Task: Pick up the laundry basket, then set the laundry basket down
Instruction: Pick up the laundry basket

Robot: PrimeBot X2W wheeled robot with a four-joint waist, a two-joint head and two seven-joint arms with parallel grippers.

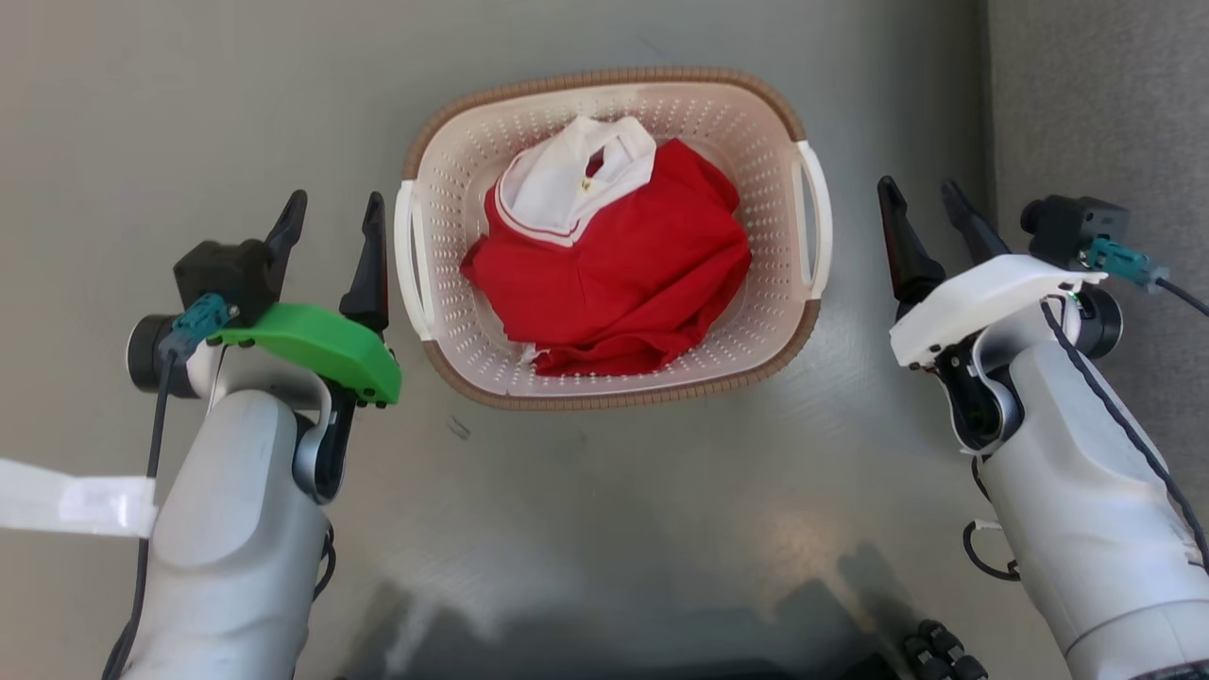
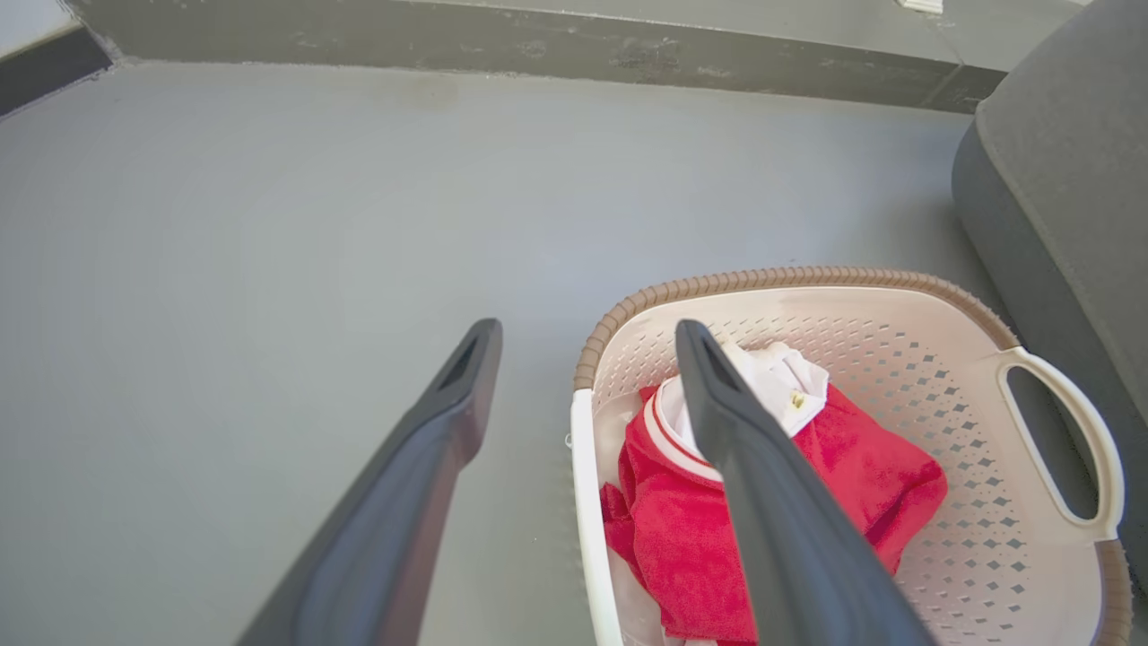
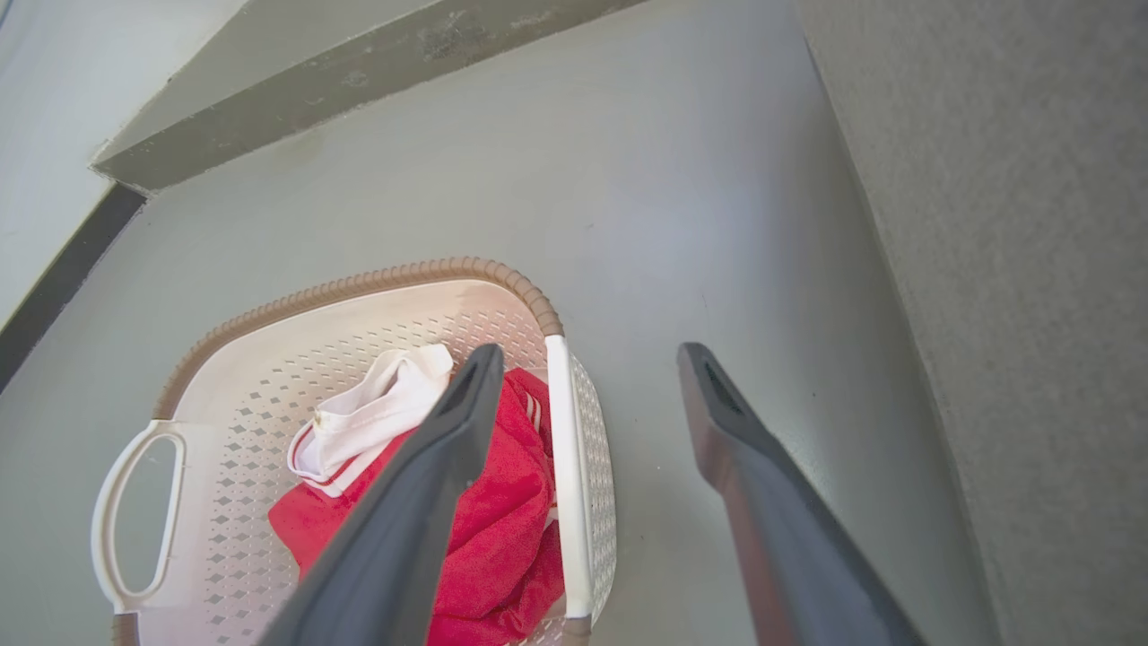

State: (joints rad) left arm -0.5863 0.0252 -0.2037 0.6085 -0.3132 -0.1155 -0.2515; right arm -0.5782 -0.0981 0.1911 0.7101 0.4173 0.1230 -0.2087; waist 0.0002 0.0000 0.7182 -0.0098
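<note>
Grey floor (image 1: pixel 604 529), smooth and faintly glossy, darkened by shadow along near edge of head view. Resting on it at centre, between both arms: laundry basket (image 1: pixel 604 80), upright, brown rim all round, white handle (image 1: pixel 413 264) on left side and another on right. Bunched inside, red garment (image 1: pixel 623 274) with white collar, hiding most of basket's bottom. Left jaws spread wide, gripping nothing, fingers (image 1: pixel 366 274) pointing far, inner one just beside left handle; touching or not, cannot tell. Right jaws likewise parted and empty, fingers (image 1: pixel 904 246) apart from right handle, bare floor between. From left wrist view, inner finger crossing in front of garment, masking part of collar; near end of basket cut off by bottom edge. Same in right wrist view: near corner cropped, inner finger over red cloth. At right, grey upholstered furniture (image 1: pixel 1096 94), cut by frame, kind unclear. Far off in wrist views, low grey ledge (image 2: pixel 538 45) along floor's end. White strip (image 1: pixel 76 501) at left edge beside left arm, cut off. Small dark ribbed parts (image 1: pixel 945 652) at bottom edge, too cropped to identify.
</note>
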